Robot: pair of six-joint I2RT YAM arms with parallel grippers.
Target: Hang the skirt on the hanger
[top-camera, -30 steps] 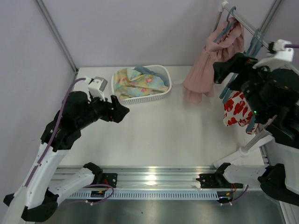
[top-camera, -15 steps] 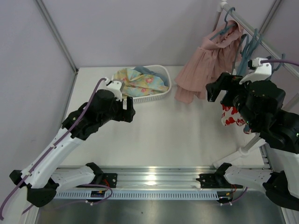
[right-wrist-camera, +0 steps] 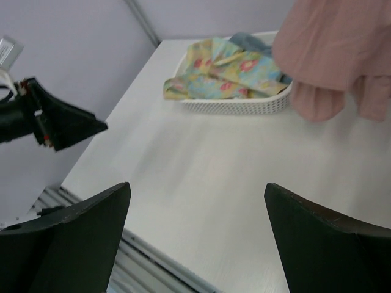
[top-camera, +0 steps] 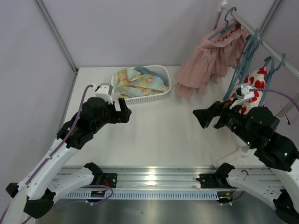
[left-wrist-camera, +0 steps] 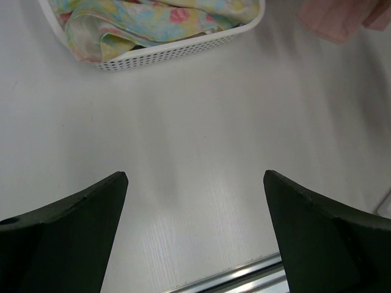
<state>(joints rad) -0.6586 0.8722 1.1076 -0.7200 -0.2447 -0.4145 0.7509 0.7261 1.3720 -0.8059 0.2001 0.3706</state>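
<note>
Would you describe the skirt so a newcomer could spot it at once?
Find the clothes rail slanting across the overhead view's upper right. On the teal hanger nearest its far end hangs the skirt, plain dusty pink with tiered ruffles, unlike the red-flowered white cloth beside it.

Robot lab test cell, not a home. Left arm [top-camera: 88, 123] and right arm [top-camera: 254, 128] are bolted to an aluminium rail [top-camera: 154, 179] at the near edge of a plain white table [top-camera: 159, 135]. Loose purple cable [top-camera: 279, 93] runs in the open. Blank pale wall panels [top-camera: 140, 32] sit in bare metal struts [top-camera: 56, 32]. Laundry looks staged: a basket [top-camera: 145, 97] of cloth, and a skirt [top-camera: 210, 60] hanging from a clothes rod [top-camera: 292, 69].
</note>
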